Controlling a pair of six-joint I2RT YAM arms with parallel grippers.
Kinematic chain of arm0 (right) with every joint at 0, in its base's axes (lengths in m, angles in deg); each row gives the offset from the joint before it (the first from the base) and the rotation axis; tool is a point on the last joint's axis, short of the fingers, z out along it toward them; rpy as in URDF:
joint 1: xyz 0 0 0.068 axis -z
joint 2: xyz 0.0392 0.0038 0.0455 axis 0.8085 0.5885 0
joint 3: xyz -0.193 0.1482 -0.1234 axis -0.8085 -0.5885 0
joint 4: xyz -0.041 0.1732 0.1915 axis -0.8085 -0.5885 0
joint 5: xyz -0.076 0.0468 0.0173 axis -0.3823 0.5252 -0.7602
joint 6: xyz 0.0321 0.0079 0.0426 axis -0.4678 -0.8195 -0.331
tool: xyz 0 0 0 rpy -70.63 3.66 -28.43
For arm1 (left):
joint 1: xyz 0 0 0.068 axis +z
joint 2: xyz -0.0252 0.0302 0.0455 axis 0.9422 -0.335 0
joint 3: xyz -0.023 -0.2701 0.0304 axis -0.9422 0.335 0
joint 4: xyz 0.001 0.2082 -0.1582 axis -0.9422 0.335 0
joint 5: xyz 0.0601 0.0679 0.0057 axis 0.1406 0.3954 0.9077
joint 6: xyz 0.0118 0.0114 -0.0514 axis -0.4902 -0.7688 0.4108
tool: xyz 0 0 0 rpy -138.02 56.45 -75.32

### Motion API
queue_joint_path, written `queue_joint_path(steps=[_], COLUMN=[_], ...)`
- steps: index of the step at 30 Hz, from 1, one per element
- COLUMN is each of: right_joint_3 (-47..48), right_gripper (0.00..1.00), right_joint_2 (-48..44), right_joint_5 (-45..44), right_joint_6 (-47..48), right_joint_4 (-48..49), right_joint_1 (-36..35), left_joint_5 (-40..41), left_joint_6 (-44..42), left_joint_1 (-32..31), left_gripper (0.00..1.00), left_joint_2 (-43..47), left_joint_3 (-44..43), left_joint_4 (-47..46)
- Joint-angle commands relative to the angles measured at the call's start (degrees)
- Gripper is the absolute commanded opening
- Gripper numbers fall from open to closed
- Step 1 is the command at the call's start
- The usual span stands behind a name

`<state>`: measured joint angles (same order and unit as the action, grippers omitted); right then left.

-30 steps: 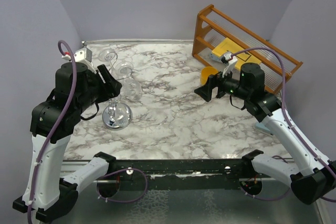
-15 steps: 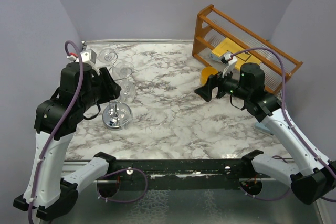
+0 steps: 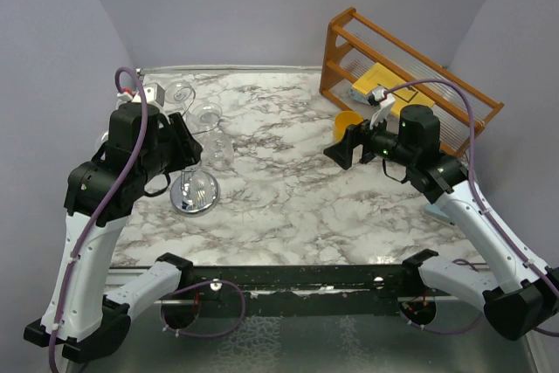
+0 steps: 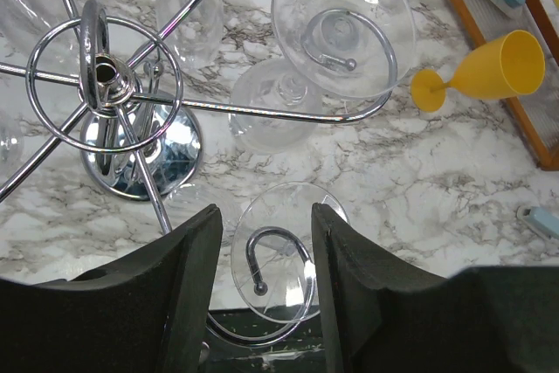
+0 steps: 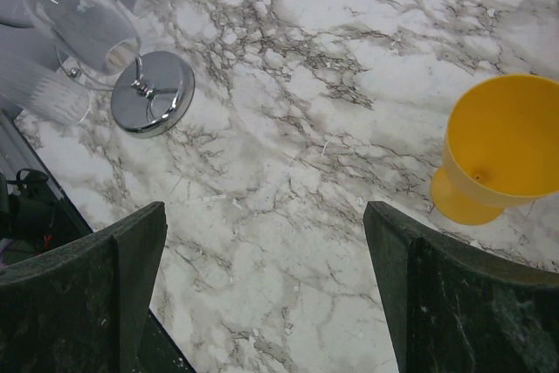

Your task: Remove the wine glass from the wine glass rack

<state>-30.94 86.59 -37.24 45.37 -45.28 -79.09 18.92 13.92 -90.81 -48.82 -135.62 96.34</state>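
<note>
Chrome wire is what the wine glass rack is made of. It sits on the left side of the marble tabletop, round shiny base down, with curly arms fanning out from a thin stem. A few clear glasses hang upside down off those curls.

The left arm is parked right over it, with the left jaws pointing down into the wire arms. In the left wrist view you can see the wine glass they're lined up on. Its round foot is hooked in the curl nearest the jaws, sitting between the two black fingers. The left jaws are apart, one finger on each side of that foot, and the foot's rim slips behind one of them. Can't tell if anything's actually touching the glass, tbh. So the glass is on the rack, hanging. Another glass hangs from the next curl, farther out.

Moving right, a yellow goblet stands upright toward the back, just in front of an orange-brown wooden slatted shelf in the far right corner. The right arm hovers next to the goblet, well apart from the rack. The right jaws are spread wide with nothing between them, just marble below, and the goblet sits off beside one finger.
</note>
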Motion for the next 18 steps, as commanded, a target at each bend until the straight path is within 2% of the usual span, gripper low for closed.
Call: queue_joint_path(steps=[1, 18], right_joint_3=[-0.4, -0.2], right_gripper=[0.94, 0.94], right_joint_2=[0.2, 0.3], right_joint_5=[-1.0, -1.2], right_joint_6=[0.6, 0.5], right_joint_4=[1.2, 1.4], right_joint_1=[-0.2, -0.2], left_joint_5=[1.5, -3.3], left_joint_6=[0.4, 2.3], left_joint_1=[-0.3, -0.3], left_gripper=[0.48, 0.42], left_joint_2=[0.8, 1.5], left_joint_3=[-1.1, 2.2], left_joint_4=[2.0, -0.1])
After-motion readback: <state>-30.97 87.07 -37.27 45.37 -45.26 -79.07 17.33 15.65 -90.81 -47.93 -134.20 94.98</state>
